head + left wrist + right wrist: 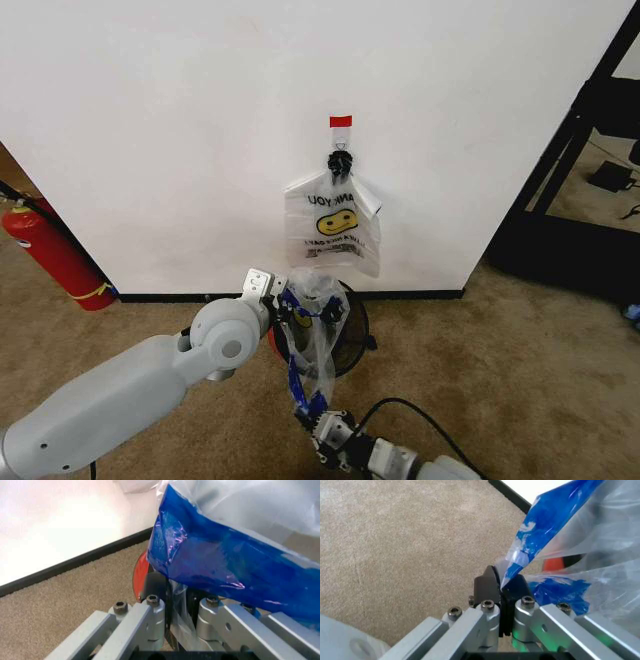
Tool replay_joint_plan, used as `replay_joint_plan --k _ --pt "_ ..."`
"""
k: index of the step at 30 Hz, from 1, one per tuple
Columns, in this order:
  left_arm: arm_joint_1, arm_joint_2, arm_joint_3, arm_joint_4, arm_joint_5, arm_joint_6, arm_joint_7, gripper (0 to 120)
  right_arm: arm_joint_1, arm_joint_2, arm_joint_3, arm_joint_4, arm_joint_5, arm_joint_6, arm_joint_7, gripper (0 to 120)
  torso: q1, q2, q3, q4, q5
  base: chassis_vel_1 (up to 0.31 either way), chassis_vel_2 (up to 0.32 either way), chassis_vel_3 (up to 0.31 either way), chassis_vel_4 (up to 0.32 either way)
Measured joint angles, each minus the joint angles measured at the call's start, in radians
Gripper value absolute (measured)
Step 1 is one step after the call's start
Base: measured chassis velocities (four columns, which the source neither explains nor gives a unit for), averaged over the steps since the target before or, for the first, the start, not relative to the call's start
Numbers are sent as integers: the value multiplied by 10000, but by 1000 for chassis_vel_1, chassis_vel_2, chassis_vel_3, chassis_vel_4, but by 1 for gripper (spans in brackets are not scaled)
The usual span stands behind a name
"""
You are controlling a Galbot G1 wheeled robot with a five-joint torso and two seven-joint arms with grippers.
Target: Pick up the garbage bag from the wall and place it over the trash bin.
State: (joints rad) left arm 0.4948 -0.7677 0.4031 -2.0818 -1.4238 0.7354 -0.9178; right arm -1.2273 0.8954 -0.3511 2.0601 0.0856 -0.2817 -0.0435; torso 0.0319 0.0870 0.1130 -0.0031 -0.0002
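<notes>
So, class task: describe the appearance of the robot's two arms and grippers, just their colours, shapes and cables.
The left arm is a smooth, rounded light-grey shell with a round joint cap. The left gripper and right gripper have silver metal linkage bars with dark bolts. The right gripper's fingertips are black pads. A black cable loops by the right wrist.

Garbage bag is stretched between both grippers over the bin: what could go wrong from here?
1. The right gripper pinches only a thin edge of the garbage bag; it may slip out or tear.
2. The bag's mouth looks bunched, not spread, above the trash bin, so it may miss the rim.
3. The left gripper works close under the second bag hanging on the wall.
</notes>
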Motion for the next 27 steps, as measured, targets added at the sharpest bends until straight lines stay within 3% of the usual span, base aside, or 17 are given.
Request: replay_joint_plan --k 6,14,21,27 --pt "108 8 23 -247 -69 0 -12 5 130 1012 -300 -731 -290 273 403 0 0 0 0 0 0 0 0 0 0" --pt "-140 -68 92 -530 -387 0 -157 5 416 1525 -693 -1538 -1189 -213 836 0 0 0 0 -1 0 0 0 0 0" --pt "-59 -42 11 -660 -447 2 -174 5 485 1390 -444 -1814 -1254 -894 1353 0 0 0 0 0 0 0 0 0 0" --pt "246 -29 -215 -665 -440 1 -171 5 49 928 52 -1246 -1051 -1013 1525 0 0 0 0 -1 1 0 0 0 0"
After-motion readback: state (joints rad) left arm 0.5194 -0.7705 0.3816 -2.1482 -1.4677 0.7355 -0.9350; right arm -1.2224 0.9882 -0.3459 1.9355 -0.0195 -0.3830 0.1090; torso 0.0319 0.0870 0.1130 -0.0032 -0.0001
